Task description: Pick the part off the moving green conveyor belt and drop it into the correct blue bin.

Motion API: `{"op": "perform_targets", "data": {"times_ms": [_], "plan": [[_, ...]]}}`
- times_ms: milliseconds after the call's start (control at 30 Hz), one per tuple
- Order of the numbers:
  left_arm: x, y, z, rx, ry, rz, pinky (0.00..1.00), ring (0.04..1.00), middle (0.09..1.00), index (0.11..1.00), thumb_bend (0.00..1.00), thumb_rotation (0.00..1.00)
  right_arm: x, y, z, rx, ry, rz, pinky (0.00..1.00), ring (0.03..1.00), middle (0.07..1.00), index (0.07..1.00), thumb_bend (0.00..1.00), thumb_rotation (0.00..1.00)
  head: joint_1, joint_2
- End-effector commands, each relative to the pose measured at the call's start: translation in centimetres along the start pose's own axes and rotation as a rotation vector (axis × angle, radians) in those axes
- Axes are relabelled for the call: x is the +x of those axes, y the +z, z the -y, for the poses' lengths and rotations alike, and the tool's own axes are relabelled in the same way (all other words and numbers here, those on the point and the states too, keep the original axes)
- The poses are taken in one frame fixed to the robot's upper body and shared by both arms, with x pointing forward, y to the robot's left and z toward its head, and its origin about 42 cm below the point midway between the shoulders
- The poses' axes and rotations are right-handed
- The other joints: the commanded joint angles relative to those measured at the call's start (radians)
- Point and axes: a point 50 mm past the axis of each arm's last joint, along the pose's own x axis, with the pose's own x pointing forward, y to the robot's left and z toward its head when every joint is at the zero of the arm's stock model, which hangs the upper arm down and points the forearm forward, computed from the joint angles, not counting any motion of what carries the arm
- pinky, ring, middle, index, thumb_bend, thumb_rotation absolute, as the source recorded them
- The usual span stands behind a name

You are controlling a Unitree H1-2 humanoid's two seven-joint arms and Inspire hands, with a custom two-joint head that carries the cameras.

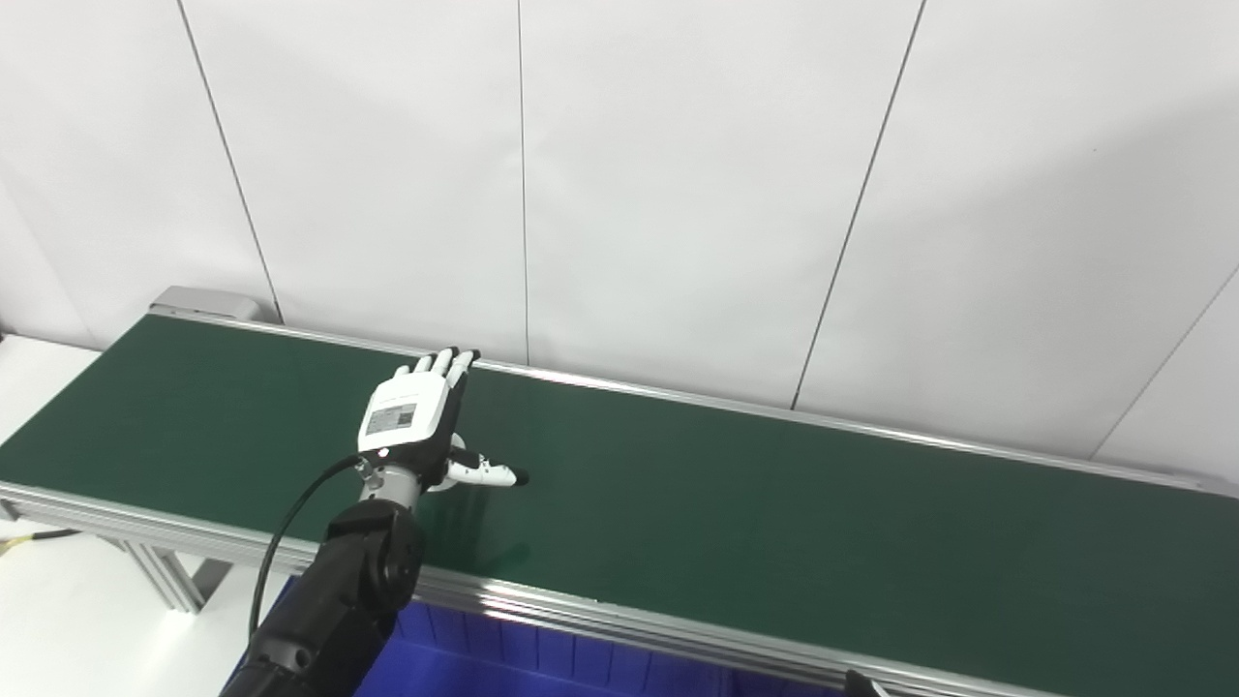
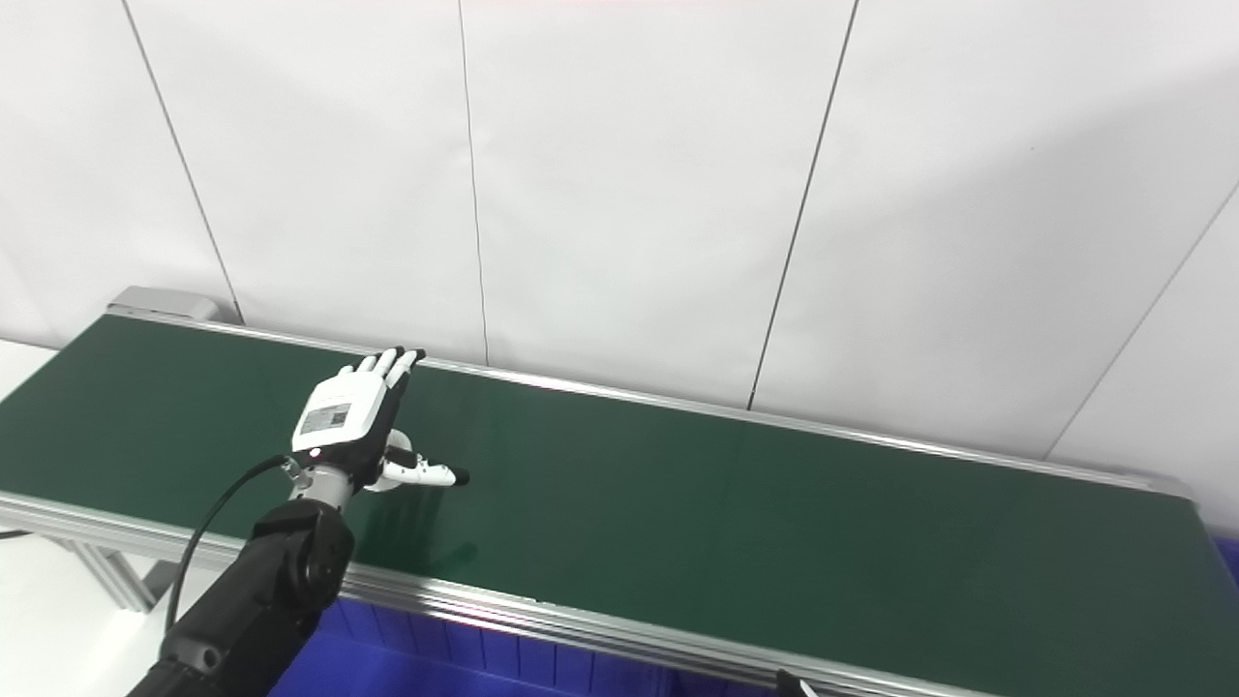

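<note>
Belt (image 1: 736,503) filled about a third of both views, a single dark green strip running from upper left to lower right, edged by silver rails (image 1: 600,615) on its near and far sides. Behind it stood a white panelled wall (image 1: 678,174) with thin dark seams. At the far left end sat a grey end cap (image 1: 203,302), and under the near rail an aluminium leg (image 1: 160,571) stood on a white floor. Below the near rail one blue bin (image 1: 542,663) showed, only its ribbed wall and part of its inside in view; in the right eye view a sliver of blue (image 2: 1227,557) also showed at the far right edge, too small to say what it was.

No part could be seen anywhere on the belt — its surface lay bare from end to end, so nothing can be said of where the part lay relative to the fingers.

One hand was clearly in view: the left hand (image 1: 411,416), on a black arm (image 1: 339,600) with a black cable (image 1: 281,542) looping beside it, was held over the left portion of the belt. Its fingers (image 1: 445,363) were stretched straight toward the far rail, close together, the thumb (image 1: 489,473) stuck out to the right — spread wide and holding nothing. Nothing stood between it and the belt.

Of the right hand only a dark tip (image 1: 861,683) showed at the bottom edge; whether it was spread or closed could not be told.
</note>
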Motion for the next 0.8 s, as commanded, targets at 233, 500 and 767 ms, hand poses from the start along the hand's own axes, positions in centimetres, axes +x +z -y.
{"op": "perform_targets", "data": {"times_ms": [233,500,767], "plan": [[2.1,-0.4,-1.6,0.017,0.043,-0.022,0.98,0.988,1.000,0.962,0.92,0.37,0.1,1.2,0.6,0.000,-0.021,0.095,0.77,0.851,0.886,0.907,0.81,0.27,-0.001,-0.001],[2.2,-0.9,-0.2,-0.010,0.045,-0.062,0.90,0.945,0.985,0.938,0.87,0.21,-0.1,1.2,0.7,0.003,-0.023,0.105,0.77,0.848,0.884,0.908,0.81,0.28,-0.002,0.001],[2.7,-0.9,1.3,-0.170,0.067,-0.040,0.61,0.778,0.913,0.900,0.75,0.07,-0.2,1.2,0.6,0.014,-0.034,0.119,0.75,0.841,0.880,0.901,0.81,0.27,-0.003,0.003]]}}
